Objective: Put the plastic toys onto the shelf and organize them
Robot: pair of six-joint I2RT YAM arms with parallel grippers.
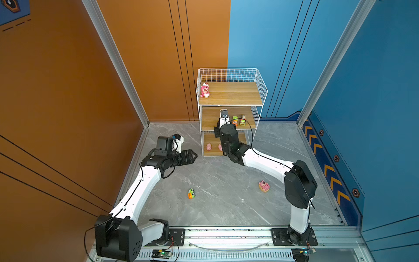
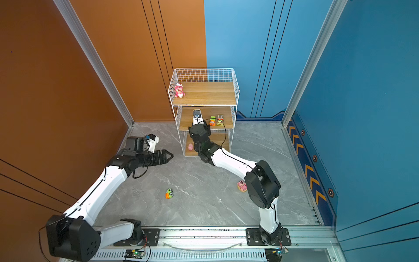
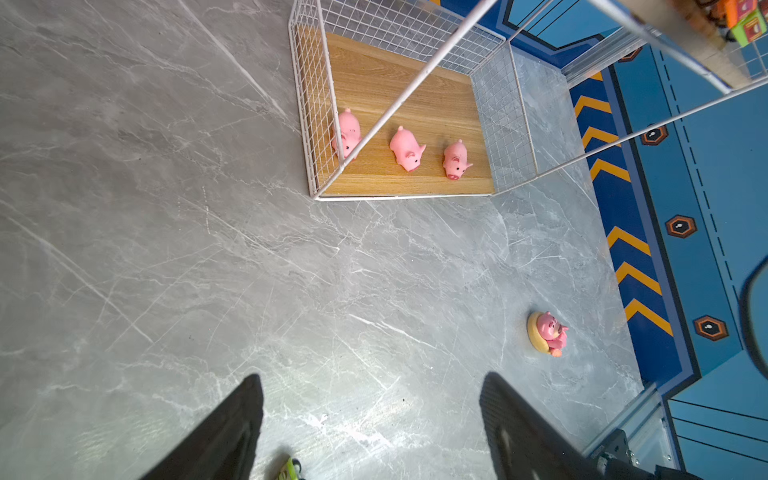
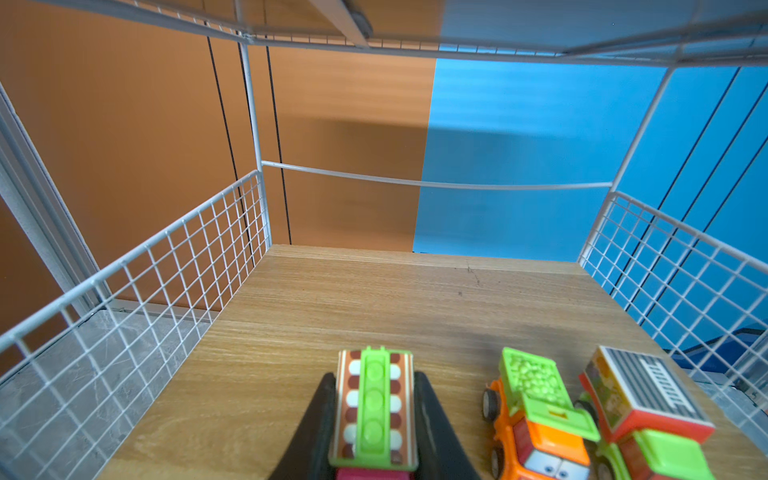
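Up on the middle board of the shelf (image 4: pixel 166 270), near the front edge, pinched between the closed-in black jaws of the right gripper (image 4: pixel 375 375): a ladder-roofed vehicle (image 4: pixel 374 407), green rungs on top, wheels hidden, so no telling whether down on the wood or just above it. Just beside it, toward the board's right edge, an orange truck (image 4: pixel 536 415) with a green bed. Close against that one, contact unclear, a grey-roofed vehicle (image 4: pixel 644 415) in red and green, near the right mesh wall. In both top views, only the arm's wrist visible there, reaching in from the front.

Down on the bottom board, three pink pigs (image 3: pixel 407 148) in a row along the front edge, snouts toward that edge, apart from one another. On the top board, at the left edge, an upright pink bear (image 1: pixel 205 90) with a white cap.

Off the shelf, on the grey tabletop (image 1: pixel 226 177): a green-and-orange vehicle (image 1: pixel 191 194) left of the middle, toward the near edge, and a pink bear on a tan base (image 1: pixel 264 186) toward the right, well apart. Short of the shelf's front left corner, left gripper (image 1: pixel 192 156), jaws spread wide over bare tabletop, gripping nothing.
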